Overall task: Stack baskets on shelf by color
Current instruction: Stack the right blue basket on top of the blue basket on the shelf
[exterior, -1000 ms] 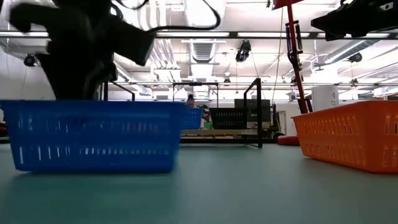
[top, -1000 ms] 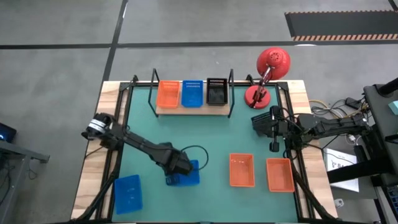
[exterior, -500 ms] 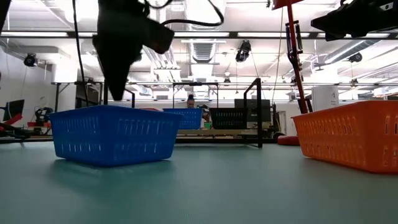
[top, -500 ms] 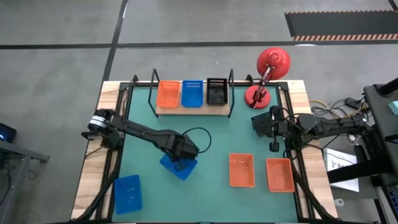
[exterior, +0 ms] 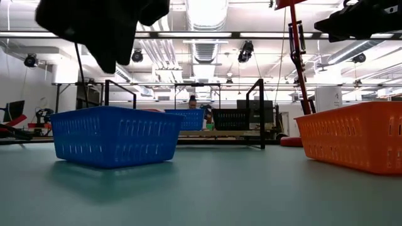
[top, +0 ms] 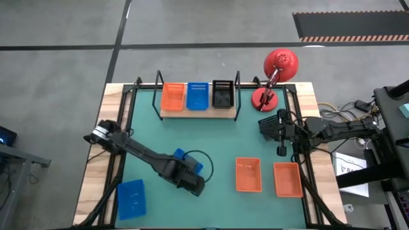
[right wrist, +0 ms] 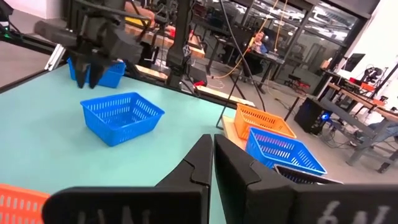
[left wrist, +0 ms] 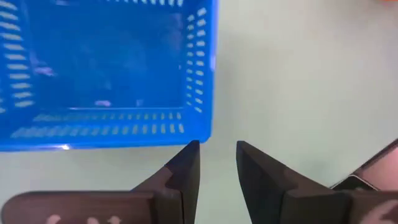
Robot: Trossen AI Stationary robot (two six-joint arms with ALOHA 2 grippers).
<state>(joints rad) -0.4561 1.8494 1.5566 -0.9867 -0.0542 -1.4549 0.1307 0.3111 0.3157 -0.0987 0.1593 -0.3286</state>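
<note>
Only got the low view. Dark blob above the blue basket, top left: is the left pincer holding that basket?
Observer: No. The left wrist view shows the left pincer open and empty, clear of the blue basket.
Operator: Any other blue ones loose?
Observer: One. A second blue basket sits in the lower left corner of the high view.
Operator: Right arm?
Observer: The right pincer is shut on nothing, and the arm waits at the right edge.
</note>
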